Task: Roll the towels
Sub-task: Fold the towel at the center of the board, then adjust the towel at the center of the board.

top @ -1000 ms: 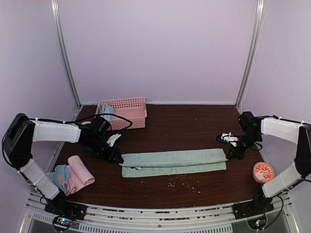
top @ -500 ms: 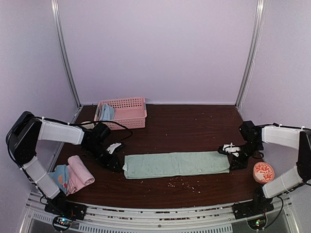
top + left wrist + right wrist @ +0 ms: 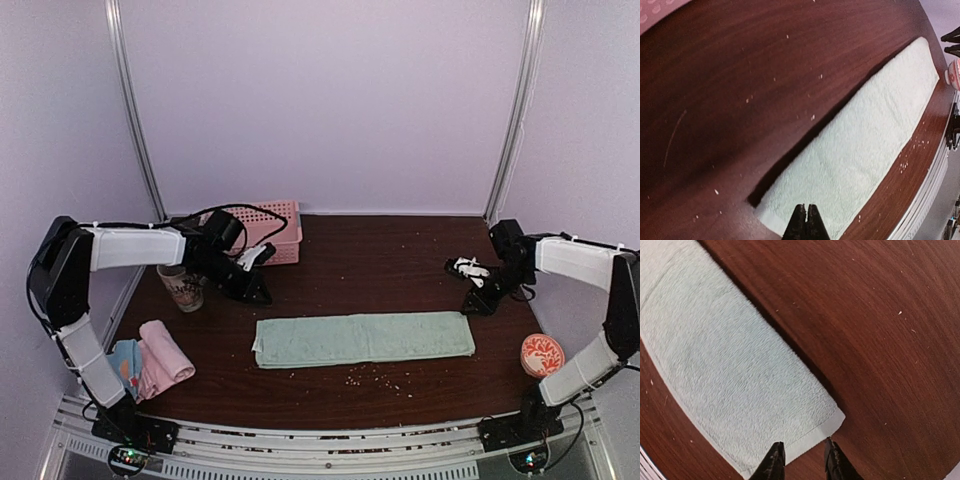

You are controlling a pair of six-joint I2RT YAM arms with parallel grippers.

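Scanning from the left, I've got a rolled pink towel well left of the green towel, a touch nearer me. A dotted towel is pressed against its outer side. Behind those, still left of the green towel, stands a cup. My left gripper comes next, just behind the green towel's left end. On the wrist view its fingers are pressed together with nothing between them. The basket sits farther back from that same end, half hidden by the arm.

Now the green towel itself: a long flat strip, running left to right across the middle of the table. Crumbs are scattered along its near edge.

Over at its right end, my right gripper hangs just behind the corner. Its fingers stand a little apart and grip nothing, with the corner of the cloth beneath them. Right of the green towel and nearer me sits a red-patterned bowl.
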